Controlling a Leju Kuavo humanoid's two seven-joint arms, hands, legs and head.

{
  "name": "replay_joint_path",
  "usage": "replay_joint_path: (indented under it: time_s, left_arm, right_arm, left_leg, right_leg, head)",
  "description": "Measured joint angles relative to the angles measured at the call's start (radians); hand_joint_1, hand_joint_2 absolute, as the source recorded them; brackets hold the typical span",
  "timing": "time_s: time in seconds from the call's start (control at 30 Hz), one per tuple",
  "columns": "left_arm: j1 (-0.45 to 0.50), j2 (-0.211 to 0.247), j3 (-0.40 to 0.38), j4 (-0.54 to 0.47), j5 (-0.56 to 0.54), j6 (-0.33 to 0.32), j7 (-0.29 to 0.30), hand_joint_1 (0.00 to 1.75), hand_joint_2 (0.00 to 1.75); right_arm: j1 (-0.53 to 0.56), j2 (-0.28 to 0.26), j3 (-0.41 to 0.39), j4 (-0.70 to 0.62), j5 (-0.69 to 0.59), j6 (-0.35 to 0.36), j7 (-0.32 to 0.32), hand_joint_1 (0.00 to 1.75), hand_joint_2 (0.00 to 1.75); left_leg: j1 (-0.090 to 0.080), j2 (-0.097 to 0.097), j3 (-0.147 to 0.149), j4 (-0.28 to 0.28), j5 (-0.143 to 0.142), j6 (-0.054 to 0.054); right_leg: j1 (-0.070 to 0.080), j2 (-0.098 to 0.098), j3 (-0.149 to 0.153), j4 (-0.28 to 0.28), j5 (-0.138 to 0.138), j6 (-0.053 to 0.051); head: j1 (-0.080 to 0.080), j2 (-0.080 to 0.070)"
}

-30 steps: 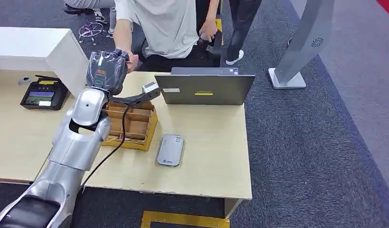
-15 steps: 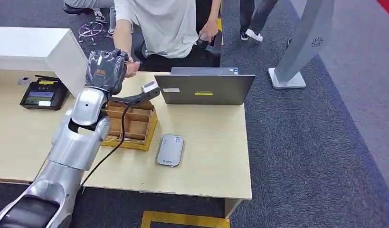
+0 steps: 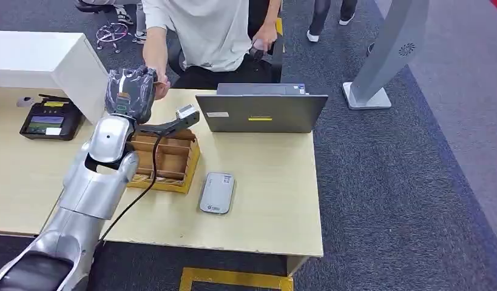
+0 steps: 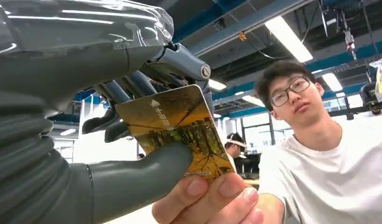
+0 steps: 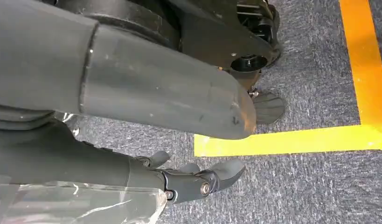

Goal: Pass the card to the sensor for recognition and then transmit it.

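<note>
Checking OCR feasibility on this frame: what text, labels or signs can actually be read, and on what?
Nothing reads cleanly.
card: white arrow and a few white characters near its top edge, too blurred to quote; fine print along the lower edge, too small.
laptop: yellow sticker and white label on the lid, too small.
sensor: small mark, unreadable.
payment terminal: yellow label and screen, unreadable.

One card (image 4: 177, 130), one laptop (image 3: 261, 113), one sensor (image 3: 217, 192).

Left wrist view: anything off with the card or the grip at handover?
Nothing stands out. The left hand pinches the card between thumb and fingers, card flat and undamaged, while the person's hand grips its free lower edge.
</note>
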Motion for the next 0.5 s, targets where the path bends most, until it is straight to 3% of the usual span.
replay_joint_path:
  time_s: [0.4, 0.43, 0.5]
  left_arm:
    - [0.027, 0.003, 0.0, 0.006, 0.0, -0.001, 0.0, 1.75, 1.75]
    - [0.03, 0.003, 0.0, 0.006, 0.0, -0.001, 0.0, 0.0, 1.75]
    - [0.028, 0.005, 0.0, 0.006, 0.0, -0.002, 0.013, 0.0, 1.75]
  right_arm:
    - [0.005, 0.0, 0.0, 0.001, 0.0, 0.0, 0.0, 0.0, 0.0]
    - [0.006, 0.0, 0.0, 0.001, 0.0, 0.0, 0.0, 0.0, 1.75]
    - [0.007, 0.0, 0.0, 0.002, 0.0, 0.0, 0.0, 0.0, 1.75]
  left_leg:
    - [0.0, 0.0, -0.014, 0.003, 0.0, 0.0]
    - [0.0, 0.0, -0.014, 0.003, 0.0, 0.0]
    - [0.0, 0.0, -0.015, 0.003, 0.0, 0.0]
  right_leg:
    - [0.0, 0.001, -0.012, -0.001, 0.001, 0.001]
    - [0.0, 0.001, -0.012, -0.001, 0.0, 0.001]
    - [0.0, 0.0, -0.013, -0.001, 0.001, 0.001]
  head:
    - [0.0, 0.0]
    - [0.0, 0.0]
    - [0.0, 0.0]
